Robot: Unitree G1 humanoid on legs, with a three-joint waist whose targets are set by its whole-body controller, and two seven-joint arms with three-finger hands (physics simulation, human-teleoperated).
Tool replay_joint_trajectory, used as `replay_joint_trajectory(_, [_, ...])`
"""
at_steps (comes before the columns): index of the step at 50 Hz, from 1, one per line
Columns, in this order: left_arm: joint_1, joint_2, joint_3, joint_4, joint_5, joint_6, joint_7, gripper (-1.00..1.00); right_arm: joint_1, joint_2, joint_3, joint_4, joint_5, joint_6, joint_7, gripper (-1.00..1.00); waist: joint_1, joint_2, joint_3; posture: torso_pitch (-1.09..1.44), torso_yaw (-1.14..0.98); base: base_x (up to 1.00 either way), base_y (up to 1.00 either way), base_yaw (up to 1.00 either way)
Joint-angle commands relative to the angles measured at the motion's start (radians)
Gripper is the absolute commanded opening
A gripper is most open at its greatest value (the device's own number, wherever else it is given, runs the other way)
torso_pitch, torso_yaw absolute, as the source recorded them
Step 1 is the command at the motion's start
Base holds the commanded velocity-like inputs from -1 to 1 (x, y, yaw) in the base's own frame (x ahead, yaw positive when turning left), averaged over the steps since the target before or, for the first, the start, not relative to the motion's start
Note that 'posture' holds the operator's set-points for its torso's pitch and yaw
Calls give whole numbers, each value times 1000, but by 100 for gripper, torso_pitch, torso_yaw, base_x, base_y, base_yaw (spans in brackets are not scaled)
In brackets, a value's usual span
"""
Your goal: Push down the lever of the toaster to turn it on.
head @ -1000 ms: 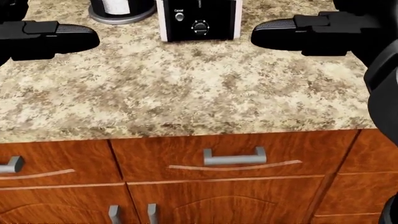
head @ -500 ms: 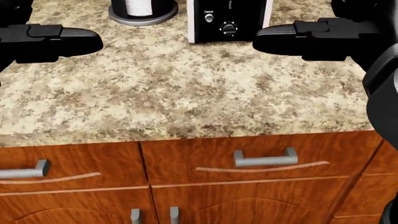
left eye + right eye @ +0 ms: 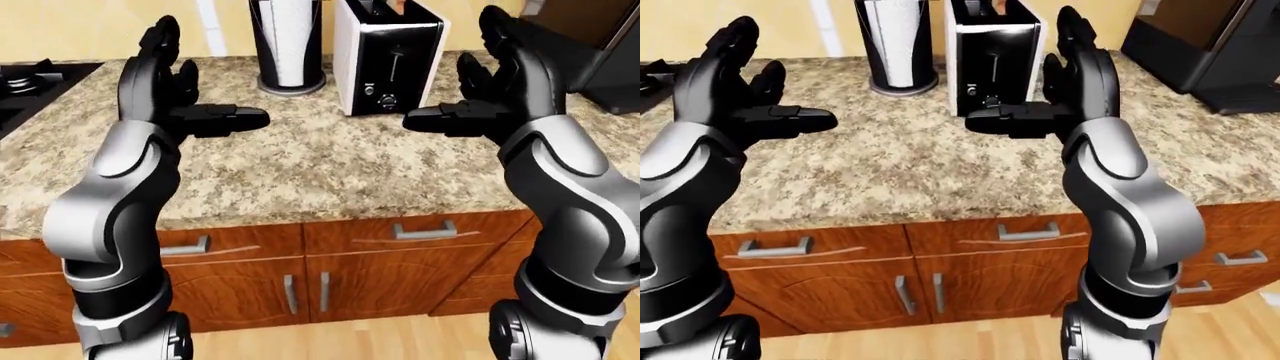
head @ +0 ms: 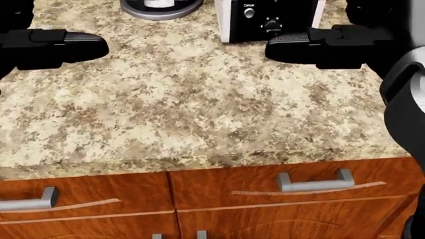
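Observation:
The toaster has white sides and a black face and stands on the granite counter, top centre in the left-eye view. Its lever sits near the top of its slot, above a button and a knob. My right hand is open, fingers up, thumb pointing left, a little right of the toaster's face and nearer to me, not touching it. My left hand is open and empty over the counter's left part. In the head view only the toaster's lower face shows.
A black paper-towel holder stands just left of the toaster. A stove lies at the far left. A dark appliance stands at the right. Wooden drawers with metal handles are below the counter edge.
The camera has moved: toaster, holder and drawer handles have shifted right in the head view, and the counter edge sits lower. Both hands keep their open pose.

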Motion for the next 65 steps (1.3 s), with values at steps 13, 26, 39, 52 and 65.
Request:
replay_joint_trajectory(13, [-40, 17, 21, -45, 7, -42, -4, 100, -44, -6, -8, -48, -11, -35, 3, 100, -14, 25, -67, 0, 0, 2, 0, 0])
replay_joint_trajectory(26, [-44, 17, 22, -46, 6, -39, -1, 100, -43, -4, -7, -50, -15, -38, 12, 100, -4, -46, -26, 0, 0, 31, 0, 0])
replay_joint_trajectory(39, [-45, 18, 23, -49, 3, -37, 1, 100, -48, -2, -10, -48, -19, -38, 8, 100, -21, 23, -41, 0, 0, 12, 0, 0])
replay_joint_trajectory(52, [-48, 19, 18, -66, 8, -34, -11, 100, -74, -20, -17, -76, -6, -1, -16, 100, -12, 2, -64, -6, 0, 0, 0, 0])
replay_joint_trajectory(65, [-110, 14, 11, -48, -43, 66, -8, 100, -56, -14, -7, -59, -20, -28, 1, 100, -10, -1, -132, -19, 0, 0, 0, 0])
